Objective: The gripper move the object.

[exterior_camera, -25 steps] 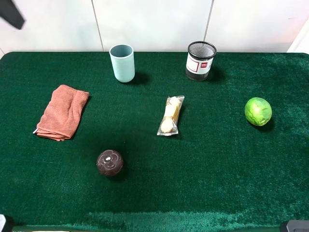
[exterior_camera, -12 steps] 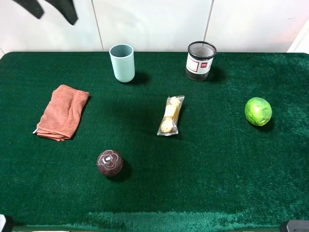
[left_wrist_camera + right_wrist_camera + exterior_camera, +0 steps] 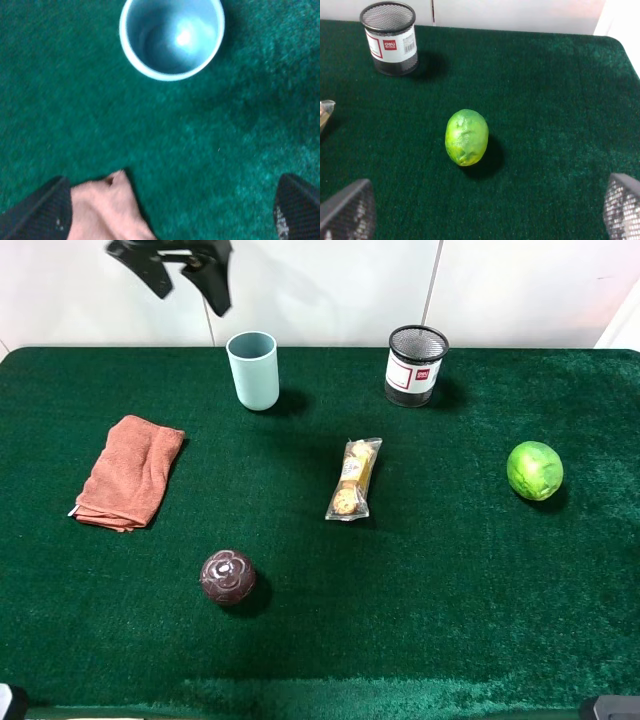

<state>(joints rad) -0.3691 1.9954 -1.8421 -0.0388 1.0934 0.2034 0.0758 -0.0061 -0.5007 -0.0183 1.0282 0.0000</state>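
Note:
The pale blue-green cup (image 3: 253,370) stands upright at the back of the green table, left of the middle. My left gripper (image 3: 187,278) hangs open and empty in the air, up and to the left of the cup, not touching it. In the left wrist view the cup (image 3: 171,37) is seen from above, empty, with both black fingertips (image 3: 40,215) wide apart well short of it. My right gripper (image 3: 485,215) is open and empty over the table's right side; it does not show in the high view.
A black mesh pen pot (image 3: 416,365) stands at the back right of the cup. An orange towel (image 3: 130,472) lies at the left, a snack packet (image 3: 353,478) in the middle, a dark ball (image 3: 227,577) in front, a green ball (image 3: 534,470) at the right.
My left gripper has come into view from the top left corner and moved right, towards the cup. Nothing on the table has moved.

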